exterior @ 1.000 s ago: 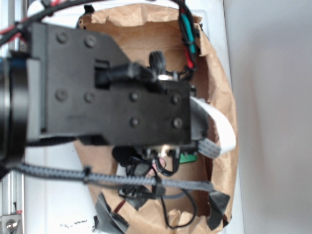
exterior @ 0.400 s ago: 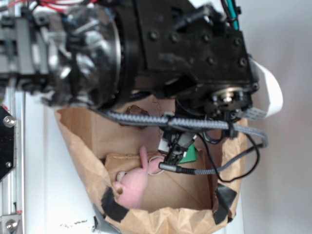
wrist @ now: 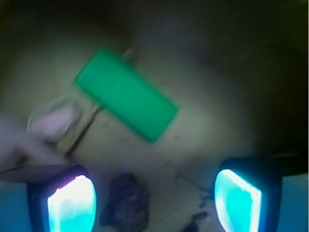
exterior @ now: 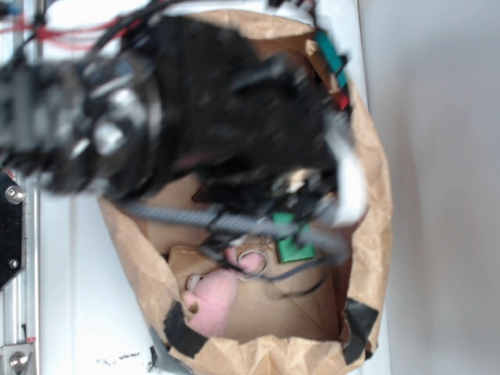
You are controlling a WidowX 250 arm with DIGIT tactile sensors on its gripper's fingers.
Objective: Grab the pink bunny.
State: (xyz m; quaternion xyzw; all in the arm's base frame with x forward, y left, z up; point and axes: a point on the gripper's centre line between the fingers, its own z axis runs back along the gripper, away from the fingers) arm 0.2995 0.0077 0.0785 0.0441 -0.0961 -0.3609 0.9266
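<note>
The pink bunny (exterior: 211,301) lies low on the left of the brown paper floor, one pale-lined ear (exterior: 248,261) pointing up toward the green block (exterior: 294,247). In the wrist view only its ear (wrist: 53,121) and a blurred pink edge show at the left. My gripper (wrist: 154,200) stands open above the floor, its two glowing pads wide apart with nothing between them; the bunny sits to the left of the left pad (wrist: 72,203). In the exterior view the blurred black arm (exterior: 234,125) hides the gripper itself.
A green rectangular block (wrist: 126,100) lies just ahead of the jaws. A dark brown lump (wrist: 126,200) rests on the floor between the pads. Crumpled brown paper walls (exterior: 367,195) ring the area, taped with black at the lower corners (exterior: 183,328).
The arm has swung over the bin and blurred with motion. The bunny and green block lie where they did 0.4 s ago.
</note>
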